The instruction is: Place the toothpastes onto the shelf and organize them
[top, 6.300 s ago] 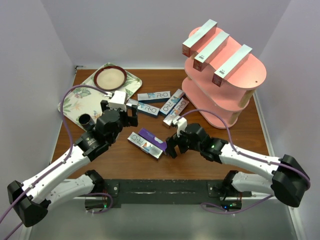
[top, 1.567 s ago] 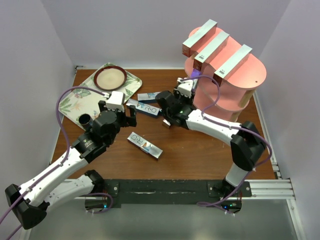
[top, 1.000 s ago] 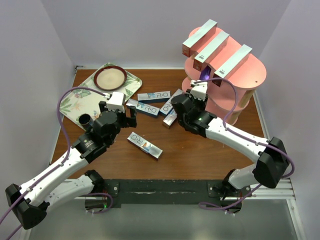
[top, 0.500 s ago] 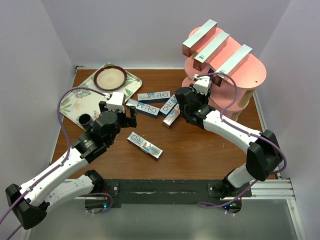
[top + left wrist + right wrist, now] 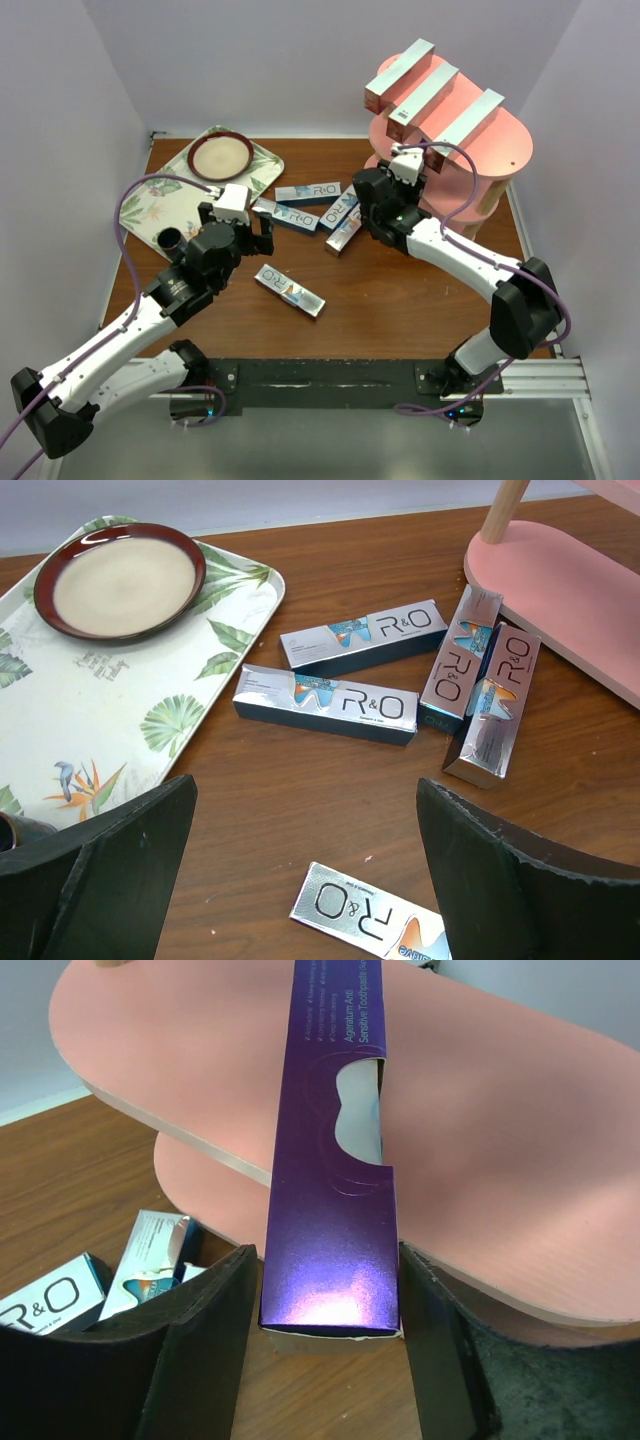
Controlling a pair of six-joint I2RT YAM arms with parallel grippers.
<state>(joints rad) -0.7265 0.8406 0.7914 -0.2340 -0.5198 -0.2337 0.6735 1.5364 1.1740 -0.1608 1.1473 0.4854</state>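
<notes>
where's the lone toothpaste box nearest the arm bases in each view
top external: the lone toothpaste box lies just left of centre, slightly low.
left wrist: at the bottom edge, right of centre, partly cut off.
right wrist: not in it.
shared landmark: the pink shelf, upper right from above, top right in the left wrist view, filling the right wrist view.

This is a robot test cell in a lab rather than a home or a shop. Plain pale walls (image 5: 250,60) box in a small wooden tabletop (image 5: 400,300) on three sides. The left arm (image 5: 130,320) and the right arm (image 5: 470,265), both white and black, are bolted to a black metal rail (image 5: 320,385) at the near edge, and purple cables (image 5: 125,205) loop off them. The few goods are set out like props: boxed toothpastes (image 5: 308,190) lying loose on the wood, a pink shelf (image 5: 500,150), and a leaf-patterned tray (image 5: 160,205) carrying a plate (image 5: 221,155).
</notes>
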